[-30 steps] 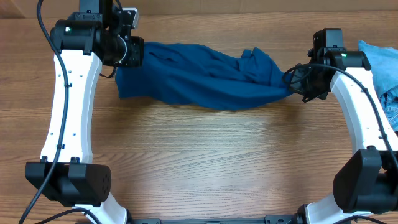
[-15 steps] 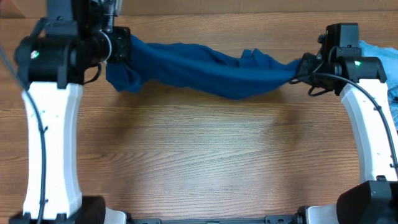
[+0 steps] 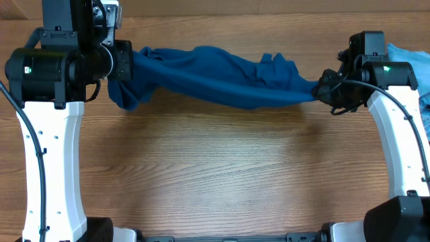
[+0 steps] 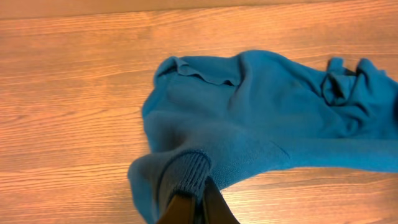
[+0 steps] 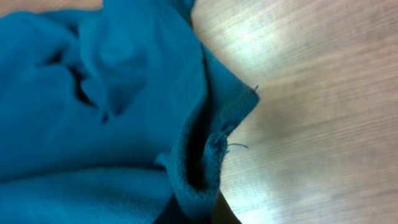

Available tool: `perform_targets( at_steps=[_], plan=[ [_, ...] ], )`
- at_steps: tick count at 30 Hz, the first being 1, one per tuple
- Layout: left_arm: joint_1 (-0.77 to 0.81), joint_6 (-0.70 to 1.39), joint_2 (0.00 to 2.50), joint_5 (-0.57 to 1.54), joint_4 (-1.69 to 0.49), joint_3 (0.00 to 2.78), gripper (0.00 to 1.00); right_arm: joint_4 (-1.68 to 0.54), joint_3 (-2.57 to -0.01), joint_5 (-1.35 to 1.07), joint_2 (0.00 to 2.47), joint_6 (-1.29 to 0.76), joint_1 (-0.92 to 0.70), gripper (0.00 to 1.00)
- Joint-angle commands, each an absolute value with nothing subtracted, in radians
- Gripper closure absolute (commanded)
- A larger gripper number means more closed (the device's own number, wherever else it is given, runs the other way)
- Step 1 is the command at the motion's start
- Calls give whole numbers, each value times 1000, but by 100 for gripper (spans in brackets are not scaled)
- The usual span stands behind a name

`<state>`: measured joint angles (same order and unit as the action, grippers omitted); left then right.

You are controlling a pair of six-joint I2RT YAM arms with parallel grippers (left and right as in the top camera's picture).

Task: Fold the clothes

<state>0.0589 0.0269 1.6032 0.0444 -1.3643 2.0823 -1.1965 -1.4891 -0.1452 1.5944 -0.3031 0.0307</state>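
Note:
A large plain deep-blue knit shirt point(image 3: 215, 74) hangs stretched as a bunched band between my two grippers above the far part of the table. My left gripper point(image 3: 123, 62) is shut on its left end, and the left wrist view shows the jaws point(image 4: 194, 202) pinching a ribbed edge of the shirt point(image 4: 267, 118). My right gripper point(image 3: 327, 84) is shut on the right end, and the right wrist view shows the jaws point(image 5: 202, 208) clamped on a hemmed fold of the shirt point(image 5: 93, 106).
The wooden table point(image 3: 222, 168) spreads below the shirt. Light-blue garments point(image 3: 411, 60) lie at the far right edge behind my right arm.
Both grippers have lifted the shirt higher, still stretched as a band between them. My left arm swung left.

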Motion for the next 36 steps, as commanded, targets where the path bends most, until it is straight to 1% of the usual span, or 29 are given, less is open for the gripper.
perform_targets(
  at_steps=[1, 5, 10, 14, 19, 22, 25, 29, 33, 36],
  plan=[
    [59, 41, 1501, -17, -1349, 2104, 96, -1179, -1494, -148, 1506, -293, 27, 96],
    [59, 41, 1440, -70, -1340, 2154, 96, -1108, -1516, -147, 1421, -276, 27, 96],
    [59, 46, 1382, -134, -1333, 2289, 96, -1060, -1610, -147, 1293, -262, 27, 96],
    [59, 46, 1356, -152, -1327, 2413, 96, -1063, -1701, -148, 1212, -262, 27, 96],
    [59, 45, 1343, -274, -1328, 2579, 96, -1064, -1806, -144, 1126, -262, 27, 96],
    [59, 53, 1333, -324, -1329, 2660, 96, -1063, -1870, -92, 1094, -262, 27, 96],
    [59, 60, 1332, -329, -1327, 2709, 96, -1065, -1919, -81, 1087, -262, 27, 96],
    [59, 60, 1342, -317, -1353, 2702, 96, -1060, -1923, -80, 1102, -262, 27, 96],
    [59, 59, 1393, -318, -1427, 2687, 96, -1055, -1923, -78, 1164, -262, 27, 96],
    [59, 52, 1456, -313, -1413, 2672, 96, -1044, -1923, -35, 1245, -262, 27, 96]
  ],
)
